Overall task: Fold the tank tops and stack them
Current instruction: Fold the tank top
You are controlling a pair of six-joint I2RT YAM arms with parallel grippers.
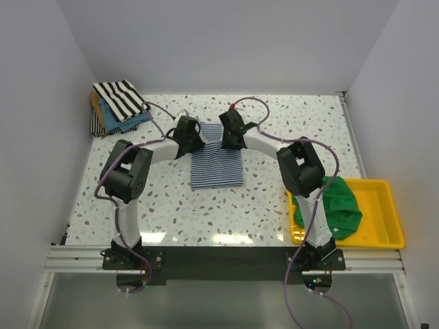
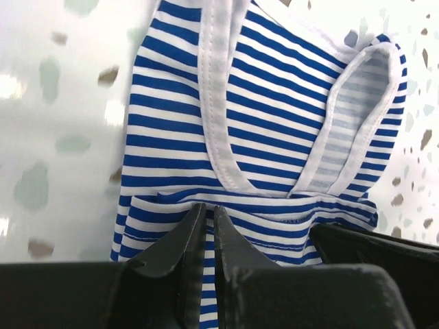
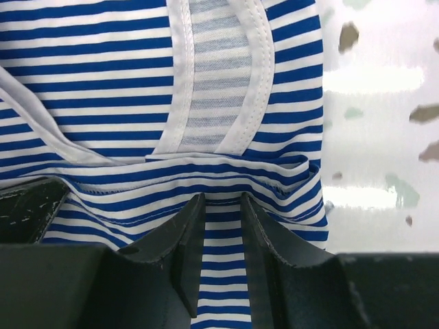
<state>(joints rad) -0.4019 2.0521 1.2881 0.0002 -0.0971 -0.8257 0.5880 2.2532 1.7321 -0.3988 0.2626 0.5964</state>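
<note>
— Now, item one: what do you have in hand?

— Blue-and-white striped tank top (image 1: 218, 164), mid-table, lying as a tidy rectangle between your two arms. Its hem is doubled over toward the neckline end. Left gripper (image 2: 209, 208): jaws pinched almost together, hem edge in the slit. Right gripper (image 3: 223, 199): jaws standing apart over the same hem, cloth showing in the gap, nothing clamped that I can see.

— Handling note?

— By my reading, the fold is being laid down. Keep both tips level so the hem lands square to the side edges. Let go on the left only once the edge lies flat, then lift straight up so no finger drags the top layer. The cloth looks thin and will likely creep if you pull sideways.

— Item two, surroundings?

— Folded stack (image 1: 118, 104), far left corner: bold black-and-white stripes uppermost, teal and tan beneath. Green tank top (image 1: 341, 205): bunched in the yellow tray (image 1: 381, 205), near right, not yet folded.

— Obstructions?

— Your left arm's cable (image 1: 159, 118) trails between the piece and the stack. Route the carry over it.
</note>
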